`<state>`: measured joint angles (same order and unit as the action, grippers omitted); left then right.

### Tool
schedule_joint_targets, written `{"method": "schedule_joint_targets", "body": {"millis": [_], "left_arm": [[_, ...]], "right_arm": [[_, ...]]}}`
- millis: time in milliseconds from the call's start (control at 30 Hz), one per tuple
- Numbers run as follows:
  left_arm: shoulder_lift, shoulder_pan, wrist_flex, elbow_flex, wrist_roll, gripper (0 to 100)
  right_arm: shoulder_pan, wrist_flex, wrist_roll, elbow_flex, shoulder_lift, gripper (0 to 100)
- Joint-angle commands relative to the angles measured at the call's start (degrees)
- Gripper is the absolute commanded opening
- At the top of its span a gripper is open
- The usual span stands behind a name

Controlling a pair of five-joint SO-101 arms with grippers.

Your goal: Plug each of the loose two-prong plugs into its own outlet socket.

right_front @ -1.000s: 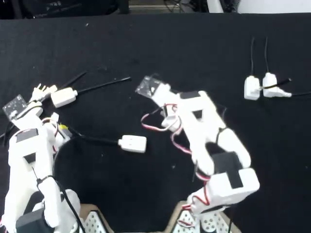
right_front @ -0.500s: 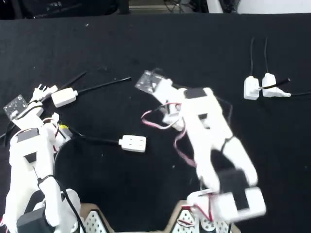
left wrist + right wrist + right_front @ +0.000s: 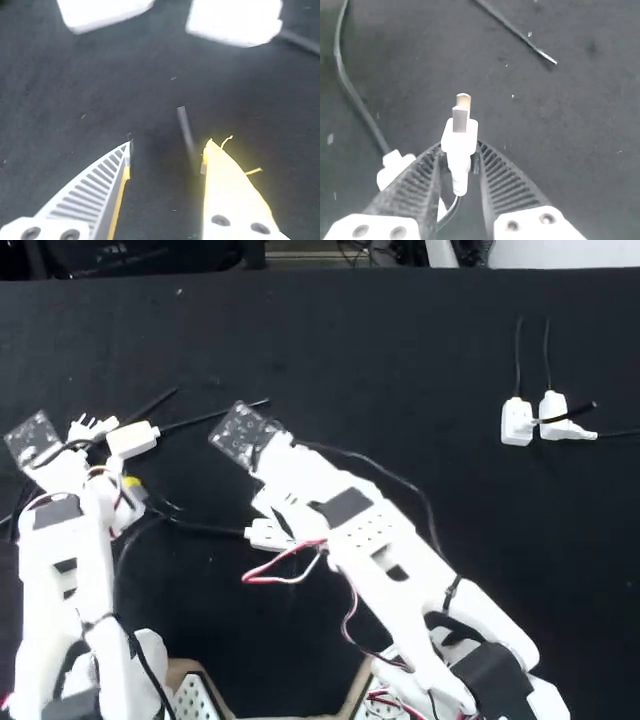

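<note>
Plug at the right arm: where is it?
Right wrist view: the plug is clamped in the jaws of the right gripper, prongs outward, above the table.

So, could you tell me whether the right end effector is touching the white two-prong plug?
Touching. The right wrist view shows the right end effector closed on the white plug, both fingers against its sides.

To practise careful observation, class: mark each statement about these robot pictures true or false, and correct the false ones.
1. The right gripper holds a white two-prong plug between its fingers. True.
2. The left gripper is shut on a plug. False: its fingers are open, with nothing between them.
3. The table is white. False: it is black.
4. Two white cabled blocks lie side by side near the table's right side. True.
</note>
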<state>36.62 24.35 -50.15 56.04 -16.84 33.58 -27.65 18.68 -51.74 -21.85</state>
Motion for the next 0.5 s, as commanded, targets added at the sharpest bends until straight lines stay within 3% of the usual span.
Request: {"method": "schedule_joint_targets", "body": {"millis": [0, 300, 467], "left_arm": [[11.6, -4.44, 3.08, 1.71, 1.76, 23], [30.95, -13.05, 6.07, 13.05, 1.49, 23], [40.79, -14.73, 5.89, 18.95, 1.85, 23]], "right_arm": [[2.73, 8.7, -3.96, -3.38, -3.12, 1.1], [11.43, 23.56, -4.31, -13.58, -6.37, 1.1], [14.59, 24.26, -4.31, -14.99, -6.37, 1.1]]}}
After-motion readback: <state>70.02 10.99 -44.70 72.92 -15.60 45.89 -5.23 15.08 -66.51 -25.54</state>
